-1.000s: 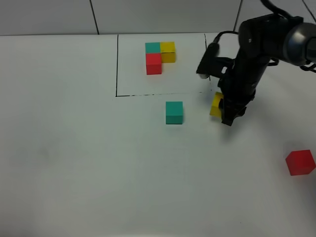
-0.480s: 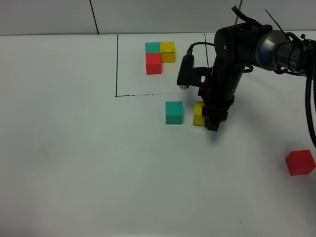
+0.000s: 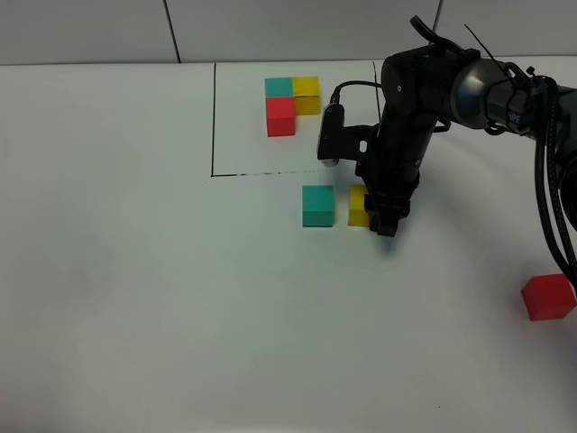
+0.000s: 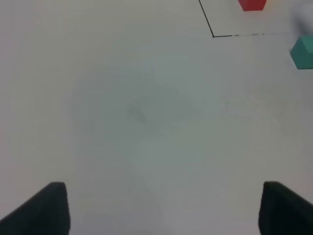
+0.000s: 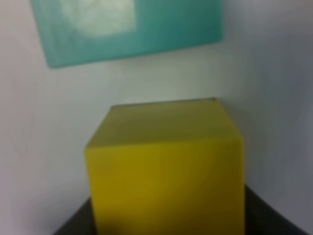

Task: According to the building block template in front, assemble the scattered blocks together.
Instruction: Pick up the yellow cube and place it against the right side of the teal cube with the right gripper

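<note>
The building block template point(image 3: 293, 101), a joined teal, yellow and red trio, lies at the back inside a thin black outline point(image 3: 214, 126). In front of the outline sits the loose teal block point(image 3: 317, 206) point(image 5: 132, 29). Just right of it, a small gap away, is the yellow block point(image 3: 358, 206) point(image 5: 166, 166), with my right gripper point(image 3: 383, 216) shut on it. The yellow block rests on the table. The red block point(image 3: 547, 298) lies alone far to the right. My left gripper point(image 4: 161, 210) is open over bare table, outside the exterior high view.
The white table point(image 3: 135, 271) spreads wide to the left and front. The right arm's black cables point(image 3: 550, 180) hang along the right edge. The left wrist view catches the outline's corner point(image 4: 213, 35), the template's red cube point(image 4: 252, 4) and the teal block point(image 4: 303, 51).
My right gripper has carried the yellow block leftward, from right of the outline's front edge to just beside the teal block. The left gripper has not changed.
</note>
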Tool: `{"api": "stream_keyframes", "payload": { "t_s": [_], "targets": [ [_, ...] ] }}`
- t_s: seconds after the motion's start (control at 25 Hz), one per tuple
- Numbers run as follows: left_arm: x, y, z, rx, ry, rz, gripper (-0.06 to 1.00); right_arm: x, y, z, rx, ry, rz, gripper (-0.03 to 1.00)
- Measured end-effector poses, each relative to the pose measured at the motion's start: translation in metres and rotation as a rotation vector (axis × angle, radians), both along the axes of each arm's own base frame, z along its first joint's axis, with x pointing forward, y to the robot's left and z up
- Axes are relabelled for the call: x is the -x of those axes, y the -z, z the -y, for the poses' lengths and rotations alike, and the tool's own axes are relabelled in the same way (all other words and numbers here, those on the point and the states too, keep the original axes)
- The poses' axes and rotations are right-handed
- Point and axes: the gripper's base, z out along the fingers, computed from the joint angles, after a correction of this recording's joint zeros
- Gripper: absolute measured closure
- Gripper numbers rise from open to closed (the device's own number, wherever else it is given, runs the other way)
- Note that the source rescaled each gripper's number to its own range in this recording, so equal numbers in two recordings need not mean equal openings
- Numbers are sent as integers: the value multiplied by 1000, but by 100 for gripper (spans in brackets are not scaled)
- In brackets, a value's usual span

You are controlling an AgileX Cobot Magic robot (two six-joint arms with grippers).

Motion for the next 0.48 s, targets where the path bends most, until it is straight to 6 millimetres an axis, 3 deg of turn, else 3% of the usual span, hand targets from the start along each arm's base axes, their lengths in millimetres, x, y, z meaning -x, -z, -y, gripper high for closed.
{"api": "stream_keyframes", "payload": {
  "t_s": [0.48],
  "targets": [
    [0,0,0,0,0,0,24,0,4,-4,16,-47,3,96]
  ]
}}
